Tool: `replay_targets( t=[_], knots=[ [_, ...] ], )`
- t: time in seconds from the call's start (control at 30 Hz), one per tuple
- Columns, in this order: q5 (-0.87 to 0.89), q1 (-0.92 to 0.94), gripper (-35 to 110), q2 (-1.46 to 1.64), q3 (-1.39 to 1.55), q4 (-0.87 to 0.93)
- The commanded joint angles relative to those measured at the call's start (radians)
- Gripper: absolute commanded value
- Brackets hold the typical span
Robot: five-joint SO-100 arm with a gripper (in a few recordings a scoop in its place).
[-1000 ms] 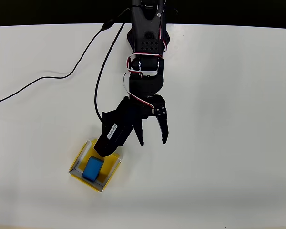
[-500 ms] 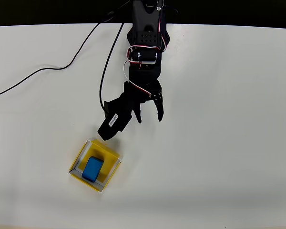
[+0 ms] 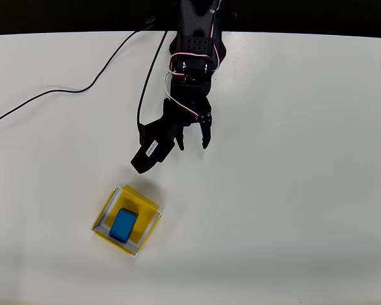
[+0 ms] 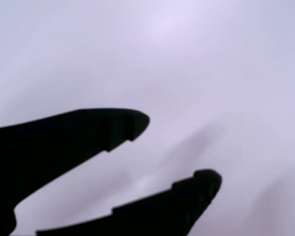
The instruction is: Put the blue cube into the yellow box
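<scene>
In the overhead view the blue cube (image 3: 123,224) lies flat on the floor of the yellow box (image 3: 105,209), which sits at the lower left of the white table. My black gripper (image 3: 192,146) hangs well above and to the right of the box, clear of it, with its two fingers spread apart and nothing between them. The wrist view has both dark fingers of the gripper (image 4: 179,150) apart over blurred pale table surface.
A black cable (image 3: 70,93) trails from the arm's base across the upper left of the table. The table's far edge (image 3: 305,33) runs along the top, dark beyond it. The arm's body (image 3: 192,57) stands at the top centre.
The arm has drawn back from over the yellow box toward its base at the top. The gripper stayed open, and the blue cube stayed in the box.
</scene>
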Motion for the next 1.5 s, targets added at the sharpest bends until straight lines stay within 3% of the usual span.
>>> replay_targets(
  t=[0.0, 0.3, 0.93, 1.47],
  knots=[
    [-0.034, 0.015, 13, 0.061, 0.028, 0.16],
    [-0.017, 0.032, 5, 0.069, 0.028, 0.399],
    [0.235, 0.049, 0, 0.069, 0.028, 0.445],
    [0.241, 0.041, 0, 0.067, 0.028, 0.445]
  ],
)
